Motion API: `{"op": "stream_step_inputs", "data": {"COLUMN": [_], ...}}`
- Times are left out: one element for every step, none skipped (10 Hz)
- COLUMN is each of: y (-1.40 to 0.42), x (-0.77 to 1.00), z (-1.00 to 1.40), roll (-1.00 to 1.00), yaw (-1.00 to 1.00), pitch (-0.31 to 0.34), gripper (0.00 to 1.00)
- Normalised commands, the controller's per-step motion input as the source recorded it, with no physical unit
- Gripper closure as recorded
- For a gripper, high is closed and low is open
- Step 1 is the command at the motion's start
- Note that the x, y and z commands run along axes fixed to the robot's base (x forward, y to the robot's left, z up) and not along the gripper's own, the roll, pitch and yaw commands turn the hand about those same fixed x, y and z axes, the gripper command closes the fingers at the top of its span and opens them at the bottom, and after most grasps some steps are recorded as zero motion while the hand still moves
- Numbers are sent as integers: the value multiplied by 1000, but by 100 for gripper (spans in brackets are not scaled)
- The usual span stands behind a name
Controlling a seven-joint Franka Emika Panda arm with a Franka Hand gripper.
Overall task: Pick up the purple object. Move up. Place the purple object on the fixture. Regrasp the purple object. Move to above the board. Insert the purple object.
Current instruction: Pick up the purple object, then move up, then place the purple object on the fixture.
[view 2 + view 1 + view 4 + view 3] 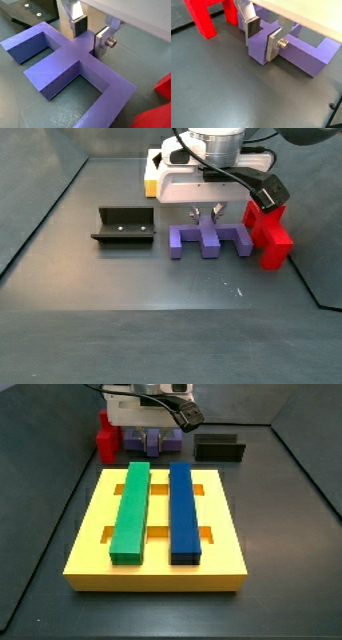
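Fixture (123, 226): a black open-topped bracket on the dark floor, in a side view well to the left of the purple object and apart from it; in another side view (221, 448) it sits behind the board, to the right of the purple object; a corner of it shows in a wrist view (28, 11), just beyond a prong of the purple object.

Purple object (209, 238): lies flat on the floor, crossbar toward the robot's body and three prongs pointing away from it in a side view; the red block touches or nearly touches its right end; in both wrist views (291, 49) (73, 62) its prongs and crossbar fill the area around the fingers.

Gripper (207, 216): down at the purple object's central stub; in a wrist view the silver fingers (273, 44) stand either side of the stub, dark pads against or just beside its faces; jaws narrowed on the stub; whether they press it firmly, I cannot tell; the object rests on the floor.

Red block (269, 232): stepped, upright, just right of the purple object in a side view; also seen in a wrist view (202, 17).

Board (154, 579): yellow slab in front of the purple object in a side view, carrying a green bar (131, 508) on the left and a blue bar (183, 510) beside it, both lying lengthwise.
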Motion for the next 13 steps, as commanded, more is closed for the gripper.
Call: {"op": "stream_step_inputs", "data": {"y": [0, 0, 0, 0, 0, 0, 0, 0, 0, 18, 12, 6, 0], "x": [0, 0, 0, 0, 0, 0, 0, 0, 0, 4, -30, -8, 0], "z": [0, 0, 0, 0, 0, 0, 0, 0, 833, 805, 499, 198, 0], "roll": [0, 0, 0, 0, 0, 0, 0, 0, 0, 0, -1, -3, 0], "yaw": [0, 0, 0, 0, 0, 0, 0, 0, 0, 57, 50, 35, 0], "pitch": [0, 0, 0, 0, 0, 0, 0, 0, 0, 4, -6, -24, -34], "gripper": [100, 100, 100, 100, 100, 100, 100, 100, 100, 100, 100, 100, 100]}}
